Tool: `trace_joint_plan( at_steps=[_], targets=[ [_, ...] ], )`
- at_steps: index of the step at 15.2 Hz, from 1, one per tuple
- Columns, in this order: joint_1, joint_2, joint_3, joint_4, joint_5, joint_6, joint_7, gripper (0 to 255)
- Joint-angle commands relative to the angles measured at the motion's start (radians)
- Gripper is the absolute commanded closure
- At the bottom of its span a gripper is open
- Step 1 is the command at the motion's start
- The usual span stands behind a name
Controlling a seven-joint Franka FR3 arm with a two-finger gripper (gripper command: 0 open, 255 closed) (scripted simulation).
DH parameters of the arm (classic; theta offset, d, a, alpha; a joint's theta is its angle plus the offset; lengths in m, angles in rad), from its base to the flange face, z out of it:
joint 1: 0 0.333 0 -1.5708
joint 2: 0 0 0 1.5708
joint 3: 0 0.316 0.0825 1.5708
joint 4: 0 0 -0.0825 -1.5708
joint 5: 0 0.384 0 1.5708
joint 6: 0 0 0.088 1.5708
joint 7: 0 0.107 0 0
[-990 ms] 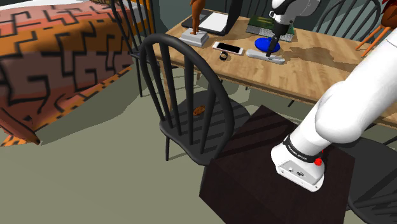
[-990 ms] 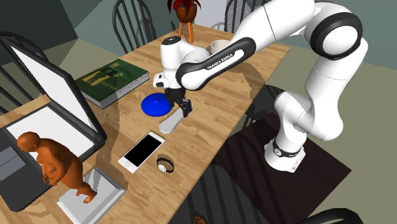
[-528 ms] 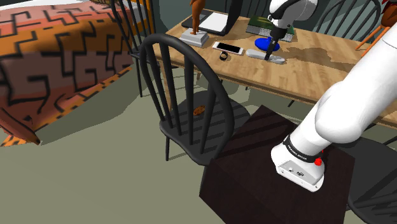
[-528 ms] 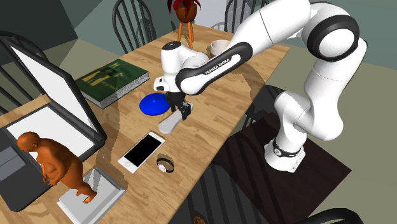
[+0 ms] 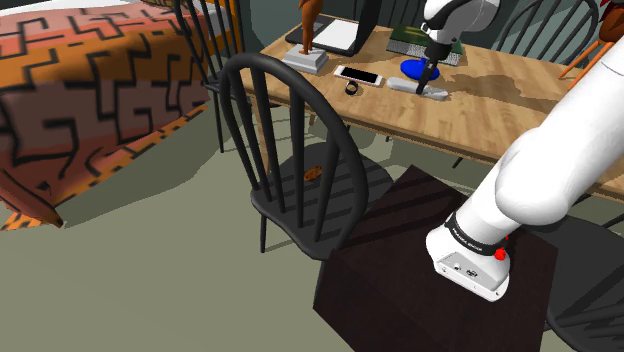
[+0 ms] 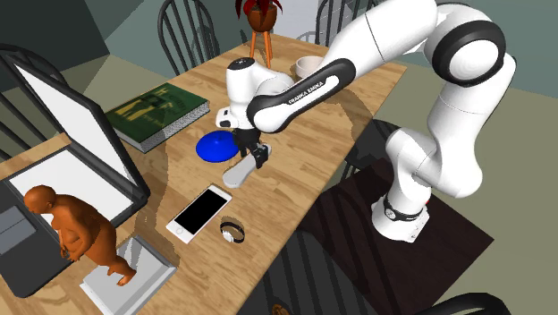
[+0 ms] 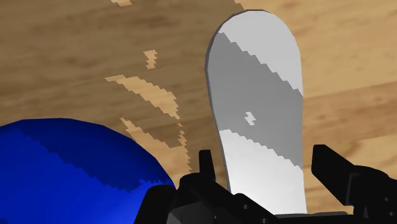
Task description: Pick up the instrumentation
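Observation:
The instrumentation is a flat, pale grey, rounded-end bar lying on the wooden table. In the wrist view my black gripper straddles its near end, and both fingers stand open, clear of its sides. The second exterior view shows the gripper pointing down onto one end of the grey bar, which rests on the tabletop. From the shoulder view, the gripper stands over the bar at the table's far side. A blue disc lies just beside the bar.
A white phone and a small ring-shaped object lie near the bar. A green book, an open laptop, a brown figurine and a cup also sit on the table. A black chair stands before it.
The fingers are still open around the grey bar. The hand shifted slightly; over the last half second nothing moves.

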Motion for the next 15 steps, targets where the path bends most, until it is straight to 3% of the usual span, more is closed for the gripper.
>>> trace_joint_plan(
  at_steps=[1, 15],
  targets=[
    [0.000, -0.014, 0.001, 0.010, -0.012, -0.020, 0.009, 255],
    [0.001, -0.107, 0.026, 0.121, -0.082, -0.199, 0.062, 255]
  ],
)
